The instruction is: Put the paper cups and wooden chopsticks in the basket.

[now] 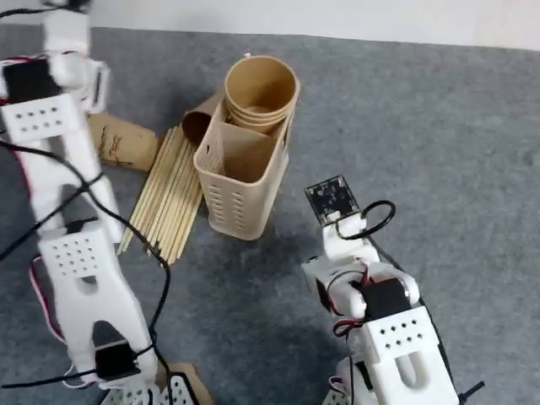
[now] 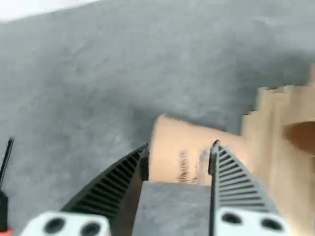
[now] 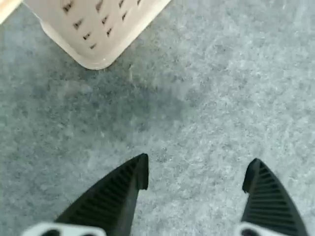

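Note:
A beige slotted basket [image 1: 240,181] stands mid-table with stacked paper cups [image 1: 260,91] in its far compartment. Another paper cup [image 1: 199,119] lies on its side behind the basket. A third paper cup [image 1: 123,142] lies on its side at the left, next to a bundle of wooden chopsticks [image 1: 164,196]. My left gripper [image 2: 180,146] is open, its tips well above this lying cup [image 2: 189,157]; the chopsticks' ends [image 2: 270,142] are just beyond. My right gripper [image 3: 198,160] is open over bare carpet, close to the basket's lower corner [image 3: 98,29].
Grey carpet covers the table. The left arm [image 1: 59,169] stretches along the left edge with loose cables. The right arm [image 1: 371,304] stands at the front right. A brown flat piece [image 1: 192,378] lies at the front edge.

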Controlling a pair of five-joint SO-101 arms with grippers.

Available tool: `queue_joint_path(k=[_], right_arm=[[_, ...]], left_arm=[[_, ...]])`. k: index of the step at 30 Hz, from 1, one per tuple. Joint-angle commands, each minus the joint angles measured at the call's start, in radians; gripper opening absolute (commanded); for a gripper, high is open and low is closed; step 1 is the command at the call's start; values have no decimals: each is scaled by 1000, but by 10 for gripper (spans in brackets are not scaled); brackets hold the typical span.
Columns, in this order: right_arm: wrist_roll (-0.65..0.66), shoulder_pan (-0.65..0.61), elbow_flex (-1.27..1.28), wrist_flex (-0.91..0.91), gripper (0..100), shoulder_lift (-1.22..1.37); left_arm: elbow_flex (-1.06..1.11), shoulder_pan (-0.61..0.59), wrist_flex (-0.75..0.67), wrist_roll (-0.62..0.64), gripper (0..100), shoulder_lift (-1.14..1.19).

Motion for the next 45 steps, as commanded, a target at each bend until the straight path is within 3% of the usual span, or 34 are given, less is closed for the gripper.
queue_joint_path(k=[1, 13, 21, 30, 39, 45], right_arm=[[5, -7, 1, -13, 310, -15], [5, -7, 1, -13, 310, -15], [5, -7, 2, -13, 310, -15], [5, -7, 2, -13, 310, -19], [5, -2, 4, -13, 310, -19], [6, -2, 5, -13, 310, -19]], left_arm=[[44, -101, -87, -9, 225, 65], [70, -105, -164, -35, 249, 260], [70, -30, -155, -55, 249, 351], [-8, 84, 5, -55, 249, 354], [-24, 166, 15, -55, 249, 352], [-107, 137, 14, -52, 248, 280]])
